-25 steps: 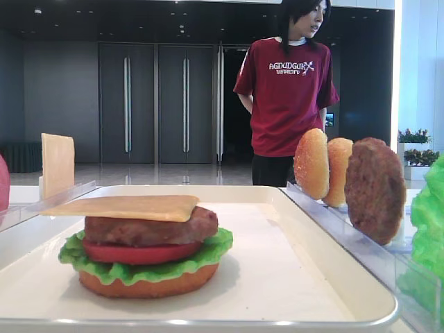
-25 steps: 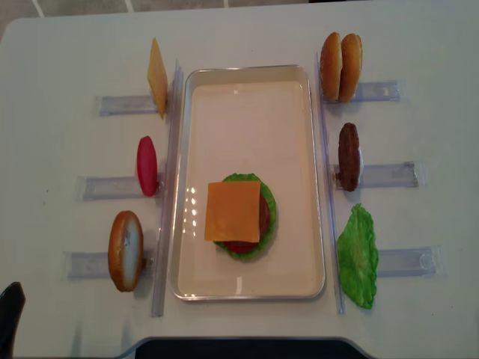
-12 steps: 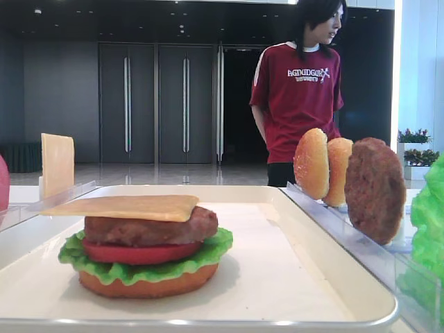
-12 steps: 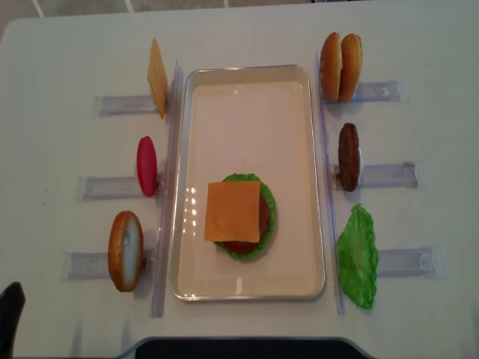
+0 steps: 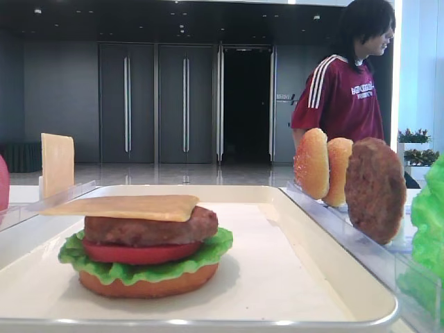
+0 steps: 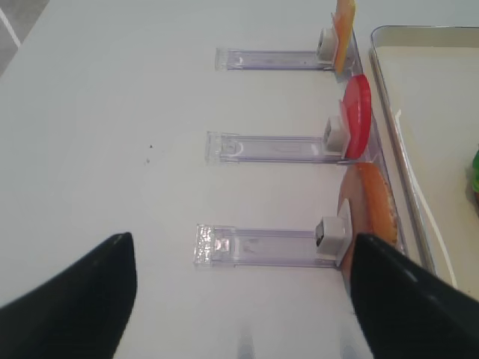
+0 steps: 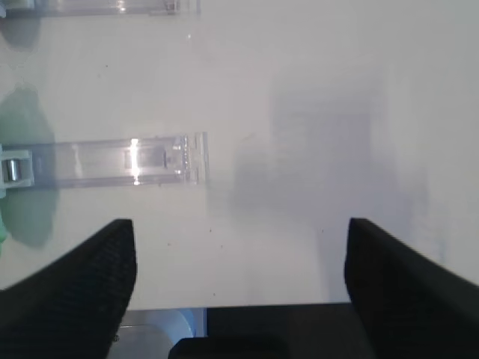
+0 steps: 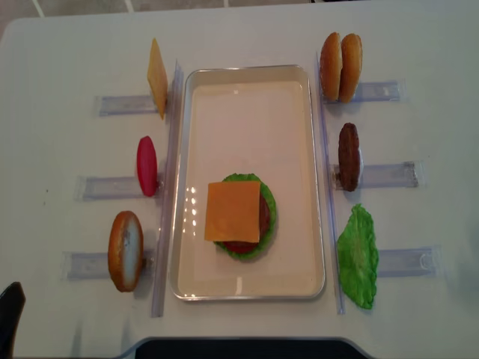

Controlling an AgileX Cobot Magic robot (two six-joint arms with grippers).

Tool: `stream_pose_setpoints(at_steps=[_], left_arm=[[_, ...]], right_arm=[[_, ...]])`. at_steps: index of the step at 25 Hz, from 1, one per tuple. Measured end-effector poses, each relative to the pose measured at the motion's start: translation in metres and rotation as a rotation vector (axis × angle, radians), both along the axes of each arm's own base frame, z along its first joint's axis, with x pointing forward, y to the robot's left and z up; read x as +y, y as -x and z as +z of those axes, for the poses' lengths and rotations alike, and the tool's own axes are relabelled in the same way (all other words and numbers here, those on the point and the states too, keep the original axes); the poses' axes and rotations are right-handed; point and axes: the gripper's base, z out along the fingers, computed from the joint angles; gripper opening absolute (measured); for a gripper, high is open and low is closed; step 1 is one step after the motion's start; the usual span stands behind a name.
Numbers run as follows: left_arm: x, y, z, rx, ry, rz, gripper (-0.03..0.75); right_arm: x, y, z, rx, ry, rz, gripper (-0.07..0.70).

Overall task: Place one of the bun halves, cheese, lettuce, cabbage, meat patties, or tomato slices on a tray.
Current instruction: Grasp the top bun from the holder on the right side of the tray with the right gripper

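Note:
On the white tray [image 8: 308, 149] stands a stack of bottom bun, lettuce, tomato, patty and a cheese slice [image 8: 233, 212] on top. Left of the tray, racks hold an upright cheese slice [image 8: 157, 77], a tomato slice [image 8: 147, 166] and a bun half [image 8: 126, 250]. Right of it stand two bun halves [image 8: 340, 66], a meat patty [image 8: 349, 156] and a lettuce leaf [image 8: 358, 256]. Cabbage is out of view. My left gripper [image 6: 243, 239] is open over bare table beside the left bun half [image 6: 370, 213]. My right gripper [image 7: 239, 224] is open and empty over bare table.
Clear plastic racks [image 8: 112, 105] stick out on both sides of the tray, one [image 7: 127, 161] just ahead of my right gripper. Long clear strips [image 8: 174, 187] run along the tray's sides. A person in a red shirt [image 5: 343, 97] stands behind the table.
The person in the background has walked to the right. Nothing on the table has moved.

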Motion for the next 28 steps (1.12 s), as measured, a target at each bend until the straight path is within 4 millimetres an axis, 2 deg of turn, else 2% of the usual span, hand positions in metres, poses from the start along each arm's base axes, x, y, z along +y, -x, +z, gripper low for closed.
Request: stream_pose_setpoints(at_steps=[5,12,15,22,28], left_arm=[[0.000,0.000,0.000,0.000,0.000,0.000,0.692],[0.000,0.000,0.000,0.000,0.000,0.000,0.692],[0.000,0.000,0.000,0.000,0.000,0.000,0.692],[0.000,0.000,0.000,0.000,0.000,0.000,0.692],[0.000,0.000,0.000,0.000,0.000,0.000,0.692]], right_arm=[[0.002,-0.065,0.024,0.010,-0.005,0.037,0.552],[0.005,-0.142,0.041,-0.013,-0.026,0.056,0.538],[0.007,-0.171,0.040,-0.016,-0.045,0.055,0.538],[0.009,-0.219,0.037,-0.038,-0.067,0.041,0.538],[0.009,-0.242,0.032,-0.043,-0.080,0.011,0.538]])
